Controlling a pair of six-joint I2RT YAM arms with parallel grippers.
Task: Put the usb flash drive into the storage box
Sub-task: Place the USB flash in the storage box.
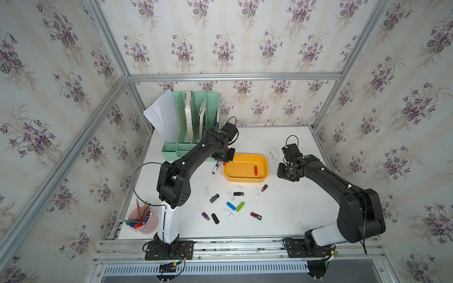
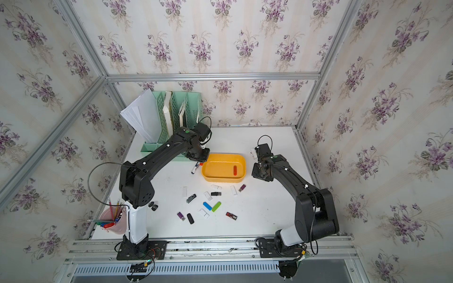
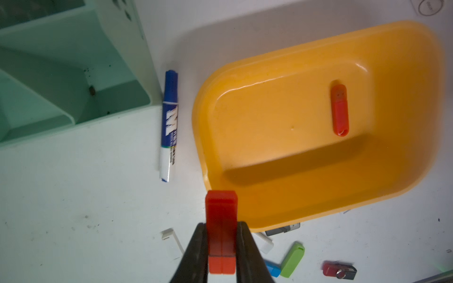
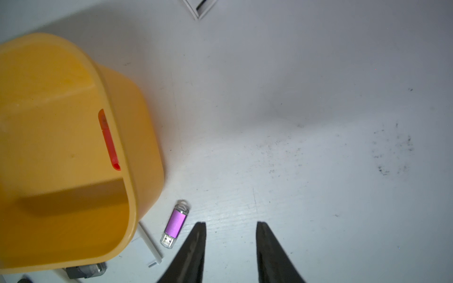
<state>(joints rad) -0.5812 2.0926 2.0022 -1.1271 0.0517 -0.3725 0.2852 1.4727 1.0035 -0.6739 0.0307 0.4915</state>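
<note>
The left gripper (image 3: 221, 224) has a red usb flash drive (image 3: 221, 208) clamped between its two black fingers (image 3: 196, 250), which stand narrow and press flat against the drive's two long sides. The drive's long axis runs in line with the fingers. Its squared free end sticks out well past the fingertips, and its other end sits back between them, with a seam running down the middle of the face that shows. In the left wrist view that free end overlaps the outer wall of the yellow-orange storage box (image 3: 306, 203) at one rounded corner, so the drive is at the box's edge and not over its floor. In a top view only a bit of red (image 1: 224, 163) shows under the gripper, just outside the box's left end. A blue-and-white marker (image 3: 169, 127) lies on the white table (image 1: 294, 208) just beside it, along the foot of the mint-green file organizer (image 3: 73, 73). Inside the box an orange-red flash drive (image 3: 339, 110) lies flat on the floor near the far end, its long axis across the box's length. The right gripper (image 4: 230, 224) hangs over bare table beyond the box's other end, its fingers (image 4: 196, 245) spread moderately apart with nothing between them. A purple flash drive (image 4: 175, 226) lies near them, just beside the box wall.
</note>
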